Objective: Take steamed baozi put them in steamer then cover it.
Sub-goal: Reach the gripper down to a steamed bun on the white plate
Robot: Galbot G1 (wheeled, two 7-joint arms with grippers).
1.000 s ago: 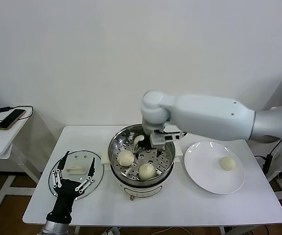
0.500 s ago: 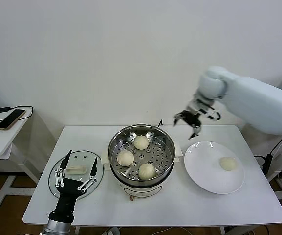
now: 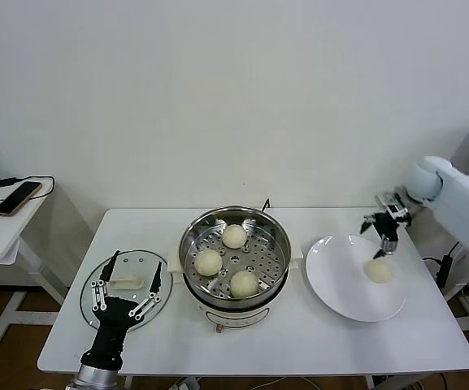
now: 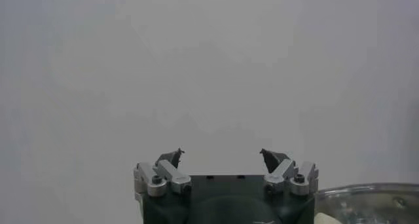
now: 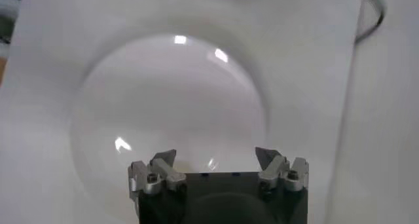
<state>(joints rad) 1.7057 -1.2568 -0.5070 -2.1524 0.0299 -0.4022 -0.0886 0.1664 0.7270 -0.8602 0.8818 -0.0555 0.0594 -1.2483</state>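
Three baozi point(image 3: 234, 236) are seen on the perforated tray of the steamer point(image 3: 192, 231), and a fourth bun point(image 3: 379, 270) lies alone on the white plate point(image 3: 332, 280) at the right of the counter point(image 3: 315, 341). One cover point(image 3: 96, 313) lies flat on the counter to the left of the steamer. The right tool point(image 3: 383, 229) is held released, jaws spread and empty, just above the far edge of the plate near the last bun. The left tool point(image 3: 124, 286) is likewise spread and empty, poised over the cover. The bun is judged light, soft and easily dented, so it is best taken gently across its widest part. The glass cover is judged heavier, stiff, breakable and slippery, and is best taken by its central handle point(image 3: 127, 281).
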